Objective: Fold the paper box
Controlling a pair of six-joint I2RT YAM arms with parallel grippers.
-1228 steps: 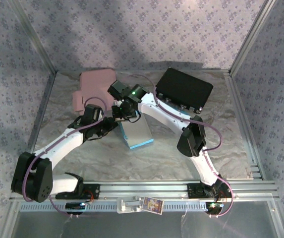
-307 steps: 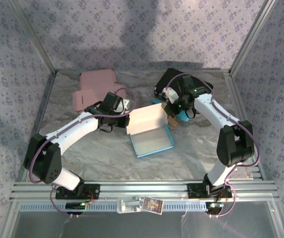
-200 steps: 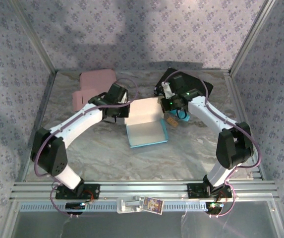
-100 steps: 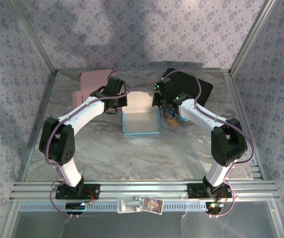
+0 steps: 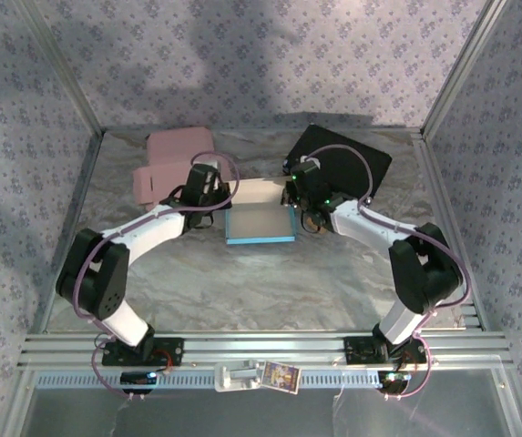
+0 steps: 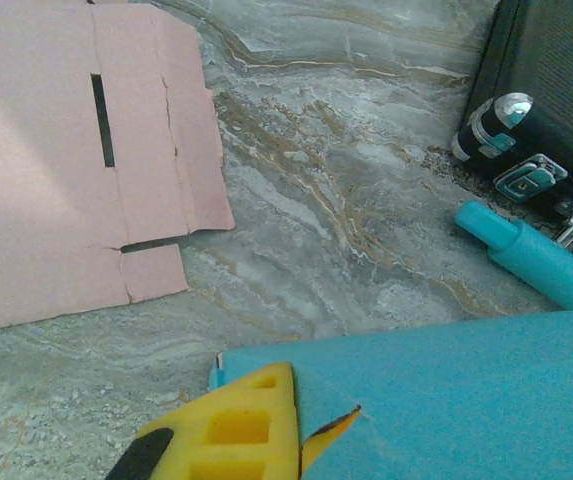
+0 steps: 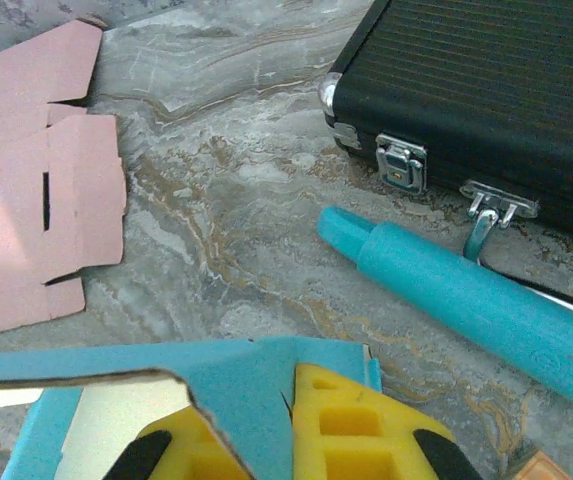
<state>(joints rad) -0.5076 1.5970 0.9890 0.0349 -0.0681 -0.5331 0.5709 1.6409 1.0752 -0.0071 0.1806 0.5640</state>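
Note:
The paper box (image 5: 259,225) is blue outside and white inside, and lies open-topped in the middle of the table with its pale back panel (image 5: 259,191) standing up. My left gripper (image 5: 221,198) is at its far left corner, and the yellow fingers (image 6: 228,428) of my left gripper (image 6: 301,432) are shut on the blue wall (image 6: 446,400). My right gripper (image 5: 294,200) is at the far right corner. In the right wrist view my right gripper (image 7: 288,432) is shut on the blue panel (image 7: 236,385), one yellow finger (image 7: 356,430) on each side.
A flat pink cardboard blank (image 5: 171,157) (image 6: 56,170) (image 7: 36,190) lies at the back left. A black case (image 5: 344,162) (image 7: 486,90) (image 6: 556,80) sits at the back right, with a teal cylinder (image 7: 466,300) (image 6: 536,265) in front of it. Metal frame rails border the table.
Both arms have carried the box away from the near edge and turned it square to the table. The back panel now stands more upright.

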